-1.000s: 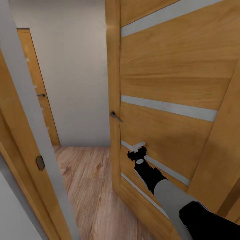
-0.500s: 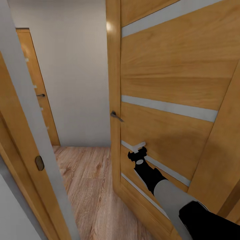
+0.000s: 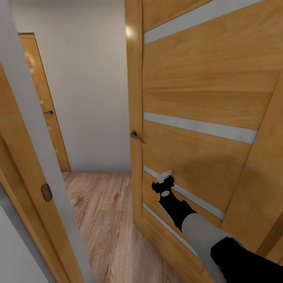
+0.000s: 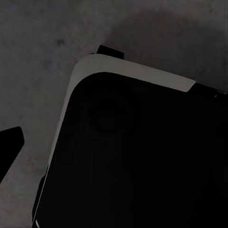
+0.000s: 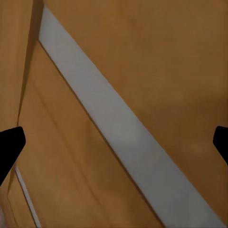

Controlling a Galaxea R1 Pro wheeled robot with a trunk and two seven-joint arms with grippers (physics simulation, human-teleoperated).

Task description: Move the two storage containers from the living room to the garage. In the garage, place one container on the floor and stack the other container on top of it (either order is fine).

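Observation:
The two storage containers are out of view. My right gripper (image 3: pixel 163 177) rests against the lower part of an orange-brown wooden door (image 3: pixel 196 90), on one of its pale horizontal strips (image 3: pixel 196 126). In the right wrist view the right gripper (image 5: pixel 114 142) is open, its black fingertips (image 5: pixel 9 147) spread wide with the door panel and a pale strip (image 5: pixel 118 128) close in front. The left gripper (image 4: pixel 114 147) hangs over dark grey mottled floor (image 4: pixel 38 38) beside a black, white-edged part of my own body (image 4: pixel 133 156). One left fingertip (image 4: pixel 9 147) shows far out to the side.
The door stands partly open, with its handle (image 3: pixel 136 136) on the left edge. Through the gap is a light wood-plank floor (image 3: pixel 102 212), a cream wall (image 3: pixel 86 86) and another orange-brown door (image 3: pixel 43 102). A door frame with a latch plate (image 3: pixel 46 192) is close on the left.
My right gripper has shifted slightly down and right along the door face. Everything else is almost the same.

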